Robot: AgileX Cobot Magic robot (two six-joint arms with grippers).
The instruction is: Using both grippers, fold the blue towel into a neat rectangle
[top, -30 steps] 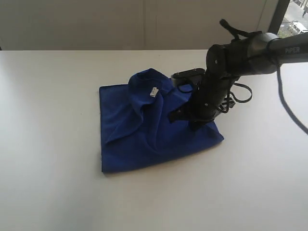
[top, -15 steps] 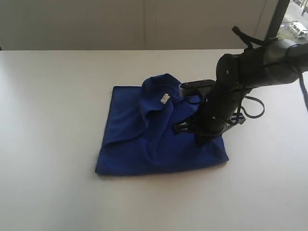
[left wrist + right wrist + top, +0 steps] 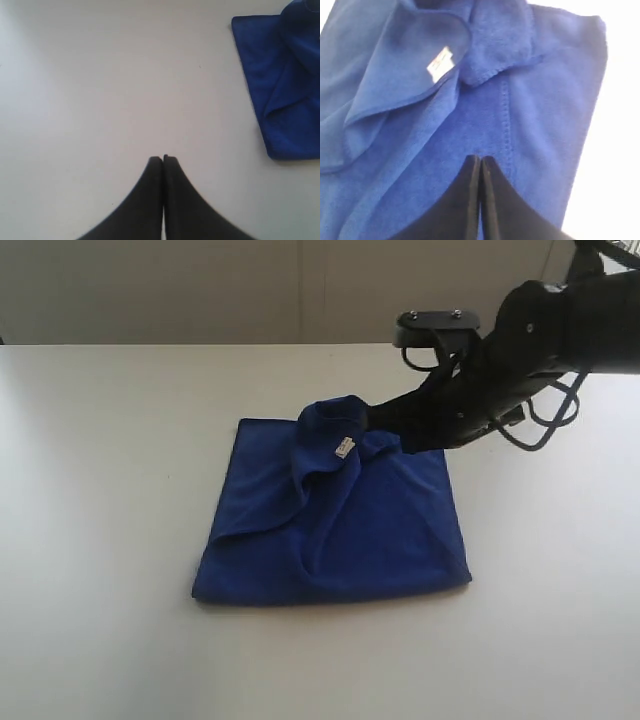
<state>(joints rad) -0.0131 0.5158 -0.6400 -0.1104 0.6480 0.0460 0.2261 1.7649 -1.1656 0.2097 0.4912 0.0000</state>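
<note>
One white tag (image 3: 345, 448) is the only label I see on the blue towel (image 3: 330, 540); its print is too small to read. Towel lies approx. centre of the table (image 3: 110, 500), folded over to nearly a square, so no clear long axis. Near edge is flat, far edge humped up w/ a loose flap carrying the tag. Right gripper (image 3: 480, 160): jaws pressed together, nothing between them, tip raised above the towel's flat right part; no contact. Left gripper (image 3: 163, 159): also closed tight, empty, over bare table, towel well off to one side.
</note>
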